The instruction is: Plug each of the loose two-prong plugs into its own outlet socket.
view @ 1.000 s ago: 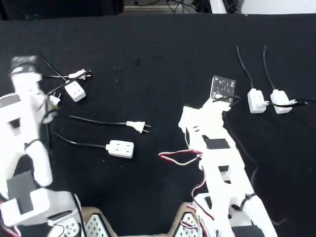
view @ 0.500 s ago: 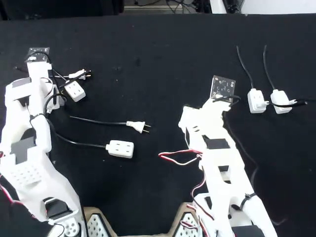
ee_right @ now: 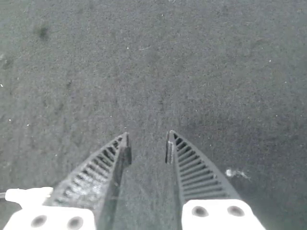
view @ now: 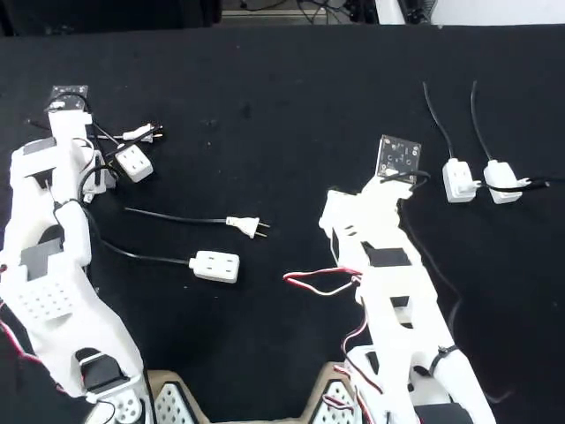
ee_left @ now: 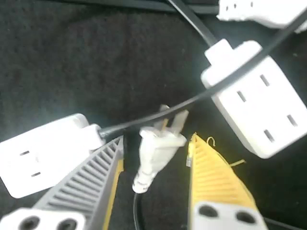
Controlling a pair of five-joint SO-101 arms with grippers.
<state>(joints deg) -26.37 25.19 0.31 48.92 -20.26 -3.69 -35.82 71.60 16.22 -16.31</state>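
A white two-prong plug [ee_left: 156, 151] lies on the black mat between the fingers of my left gripper [ee_left: 156, 140], which is open around it without touching. A black cable [ee_left: 211, 91] crosses over its prongs. One white outlet socket [ee_left: 254, 110] lies just beyond it and another [ee_left: 43, 153] beside a finger. In the high view the left arm [view: 53, 203] stands over this cluster by a socket [view: 134, 162]. A second loose plug [view: 250, 227] and a socket [view: 214, 265] lie mid-table. My right gripper [ee_right: 147, 139] is open over bare mat.
Two white sockets [view: 459, 181] [view: 501, 183] with cords lie at the right, beyond the right arm [view: 388, 265]. Black cables tangle around the left cluster, with another white piece [view: 141, 134] behind it. The table's far edge runs along the back.
The left arm has lowered and shifted a little toward the back, over the left cluster, and settled around the plug. The right arm has not moved.
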